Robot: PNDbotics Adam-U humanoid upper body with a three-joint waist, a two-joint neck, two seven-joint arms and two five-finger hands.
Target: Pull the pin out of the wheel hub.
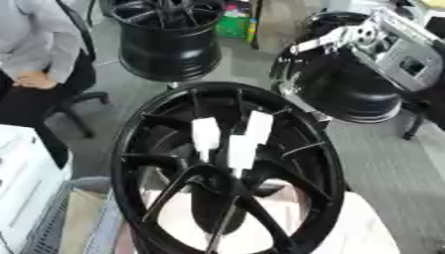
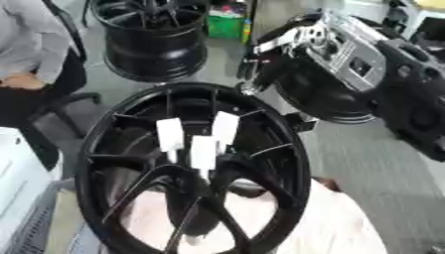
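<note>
A large black wheel hub (image 1: 130, 163) stands tilted in the middle on a pale cloth. Three white pins stick out near its centre: one on the left (image 1: 206, 135), one on the right (image 1: 259, 126) and one lower between them (image 1: 241, 151). My right arm, silver and black, comes in from the upper right. Its dark right hand (image 2: 250, 69) hangs just above the hub's upper right rim, apart from the pins. The hand blends with the black wheel behind it. My left hand shows in neither view.
A second black wheel (image 1: 170, 44) stands at the back and a third (image 1: 356, 99) at the right behind my arm. A seated person (image 1: 35, 54) is at the far left. A white cabinet (image 1: 22, 183) stands at the lower left.
</note>
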